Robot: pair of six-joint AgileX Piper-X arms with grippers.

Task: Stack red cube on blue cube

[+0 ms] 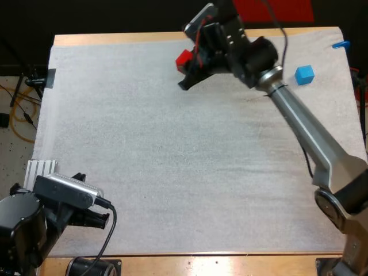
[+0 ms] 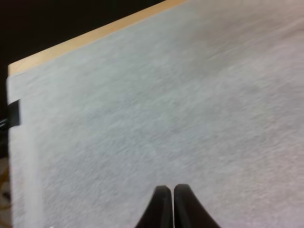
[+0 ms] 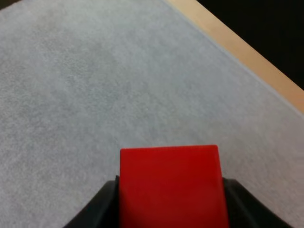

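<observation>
1. Red cube (image 3: 169,185) is pressed from both sides by the black fingers of the right tool (image 3: 171,204), so this tool is closed on it.
2. From the high view, it is near the far side of the white mat (image 1: 172,172); the blue cube (image 1: 305,74) stands well apart, toward the far right.
3. Left tool (image 2: 171,191) has its fingers touching and holds nothing, at the near left of the desk (image 1: 144,38).
4. I judge the step is the carry: move right, keep the red cube higher than the blue top, square the faces, lower straight, and open only when it sits flat.
</observation>
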